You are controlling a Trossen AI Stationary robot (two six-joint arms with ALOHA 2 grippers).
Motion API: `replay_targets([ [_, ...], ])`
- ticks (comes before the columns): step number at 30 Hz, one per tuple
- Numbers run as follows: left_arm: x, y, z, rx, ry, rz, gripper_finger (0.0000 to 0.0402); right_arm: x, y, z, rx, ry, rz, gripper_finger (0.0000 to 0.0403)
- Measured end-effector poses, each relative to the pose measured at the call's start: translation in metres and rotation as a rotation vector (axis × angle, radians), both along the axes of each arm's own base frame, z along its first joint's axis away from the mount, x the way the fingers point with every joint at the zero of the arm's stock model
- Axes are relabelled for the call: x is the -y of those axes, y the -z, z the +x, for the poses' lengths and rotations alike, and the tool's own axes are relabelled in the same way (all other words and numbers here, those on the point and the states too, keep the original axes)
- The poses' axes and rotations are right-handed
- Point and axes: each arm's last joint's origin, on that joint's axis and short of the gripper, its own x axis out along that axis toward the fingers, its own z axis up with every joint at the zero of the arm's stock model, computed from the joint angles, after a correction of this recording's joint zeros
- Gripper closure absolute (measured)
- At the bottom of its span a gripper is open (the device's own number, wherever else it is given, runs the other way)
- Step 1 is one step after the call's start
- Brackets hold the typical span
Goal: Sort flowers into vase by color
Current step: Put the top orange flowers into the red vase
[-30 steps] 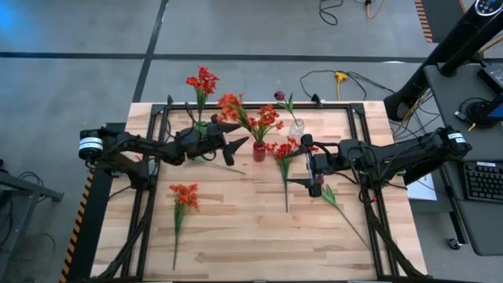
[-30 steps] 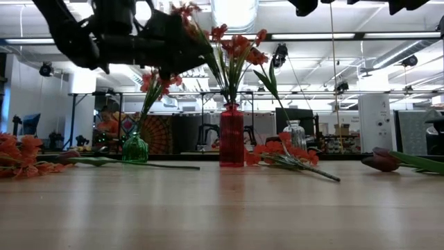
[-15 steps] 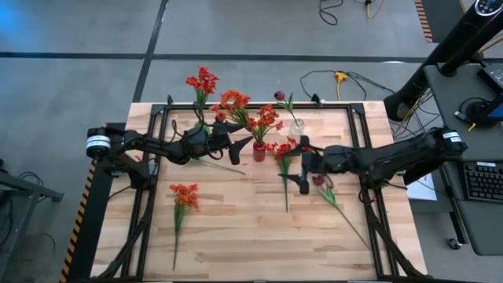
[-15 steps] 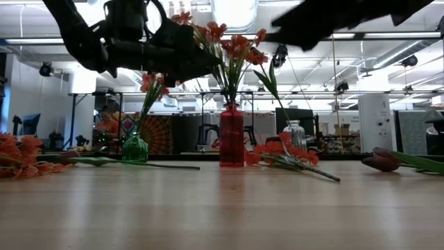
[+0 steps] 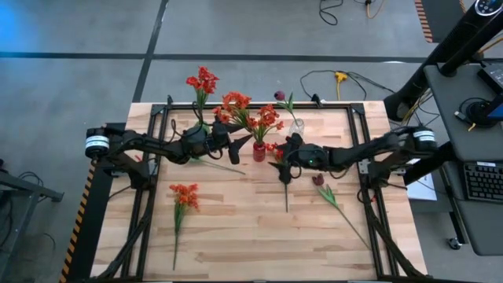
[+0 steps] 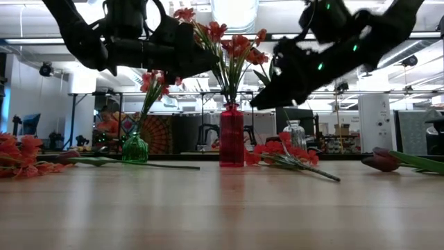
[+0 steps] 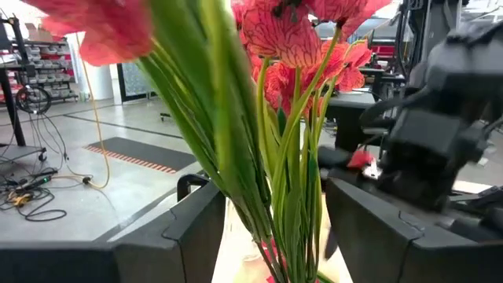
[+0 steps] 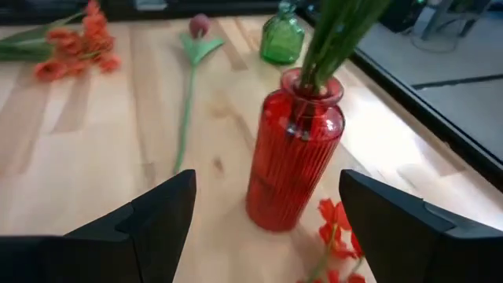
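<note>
Flowers fill a red vase point(image 5: 259, 151) at the far middle of the wooden table point(image 5: 236, 236), orange-red blooms point(image 5: 266, 119) fanning above its neck. The left pincer point(image 5: 238, 142) hangs just left of that vase, its fingers either side of an orange-red stem point(image 7: 236, 157) whose bloom point(image 5: 233, 101) leans over the vase; whether they press on it I cannot tell. The right pincer point(image 5: 277, 159) hovers just right of the vase with fingers spread and nothing between them, above an orange-red flower point(image 5: 284, 174) lying on the table. A green vase point(image 6: 135, 149) at far left holds red blooms point(image 5: 203, 80); a clear vase point(image 5: 296, 126) at far right holds a maroon one point(image 5: 279, 96). An orange flower point(image 5: 183, 198) lies near left, a maroon one point(image 5: 318, 180) to the right.
</note>
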Motion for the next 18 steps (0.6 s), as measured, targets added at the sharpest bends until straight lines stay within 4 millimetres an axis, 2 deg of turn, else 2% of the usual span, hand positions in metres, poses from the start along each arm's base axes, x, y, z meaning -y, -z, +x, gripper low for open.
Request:
replay_targets([
  [4,0.0,0.001,0.0,-0.006,0.0,-0.002,0.02,0.009,0.029,0.002,0.077,0.032,-0.006,0.0099],
  [8,0.0,0.002,0.0,-0.017,0.0,-0.005,0.02,0.013,0.048,0.009,0.181,0.045,-0.005,0.0099],
  [11,0.0,0.002,0.0,-0.017,0.0,-0.005,0.02,0.016,0.062,0.017,0.18,0.053,0.008,0.0099],
  [18,0.0,0.002,0.0,-0.017,0.0,-0.005,0.02,0.022,0.072,0.03,0.2,0.079,0.027,0.0099],
])
